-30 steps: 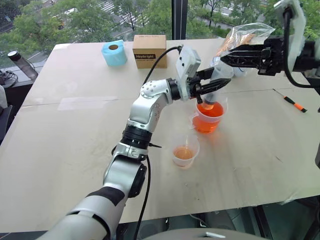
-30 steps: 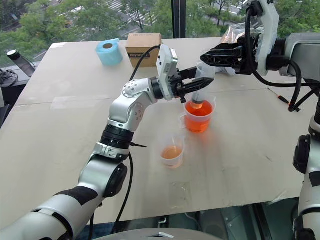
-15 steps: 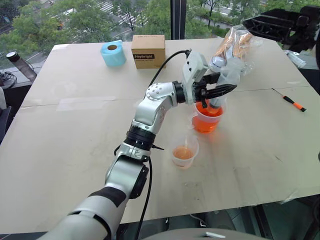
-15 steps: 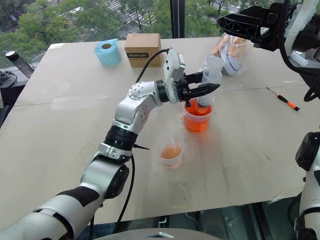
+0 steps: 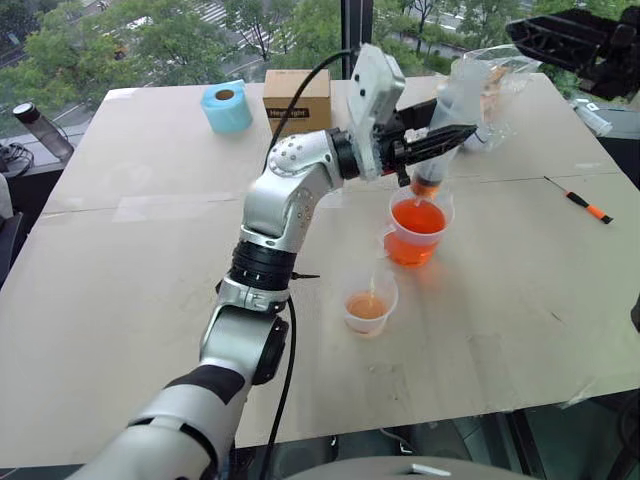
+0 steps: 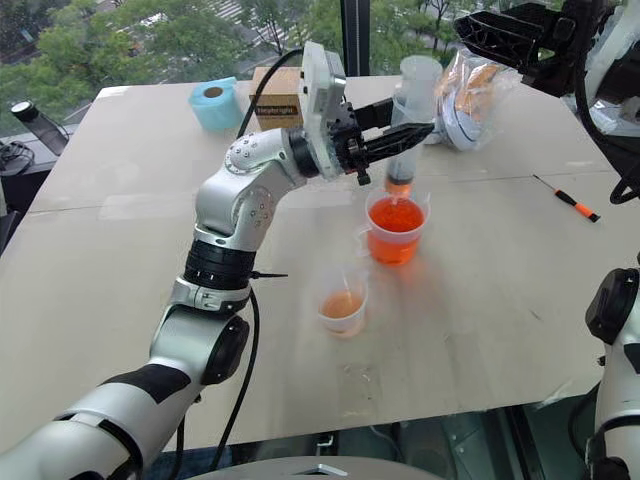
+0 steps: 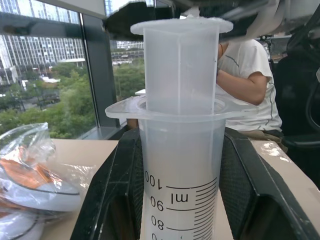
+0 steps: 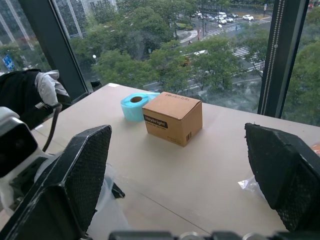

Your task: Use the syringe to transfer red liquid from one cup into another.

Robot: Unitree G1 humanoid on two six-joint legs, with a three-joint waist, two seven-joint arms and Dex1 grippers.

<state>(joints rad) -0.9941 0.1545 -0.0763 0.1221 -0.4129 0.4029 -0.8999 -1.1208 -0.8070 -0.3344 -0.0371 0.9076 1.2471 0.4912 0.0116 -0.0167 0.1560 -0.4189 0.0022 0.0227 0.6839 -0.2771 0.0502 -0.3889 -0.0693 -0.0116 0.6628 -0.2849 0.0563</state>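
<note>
My left gripper (image 5: 443, 141) is shut on the syringe (image 5: 449, 112) and holds it upright, tip down. The orange-tinted tip (image 6: 398, 186) hangs just above the red liquid (image 5: 418, 217) in the larger handled cup (image 5: 415, 248). In the left wrist view the syringe barrel (image 7: 182, 170) stands between both fingers, with its plunger (image 7: 181, 65) drawn partly out. The smaller plain cup (image 5: 369, 303) stands nearer to me and holds a little orange liquid. My right gripper (image 5: 562, 40) hovers open, high at the far right, apart from the syringe.
At the far side of the table stand a blue tape roll (image 5: 228, 106) and a cardboard box (image 5: 298, 95). A clear plastic bag (image 5: 492, 75) lies behind the syringe. An orange-handled screwdriver (image 5: 581, 203) lies right. A dark bottle (image 5: 42, 128) stands left. A person (image 7: 246, 82) sits beyond.
My left gripper has lifted the syringe, so its tip has come up out of the larger cup. My right gripper has left the plunger, opened, and moved up and to the right.
</note>
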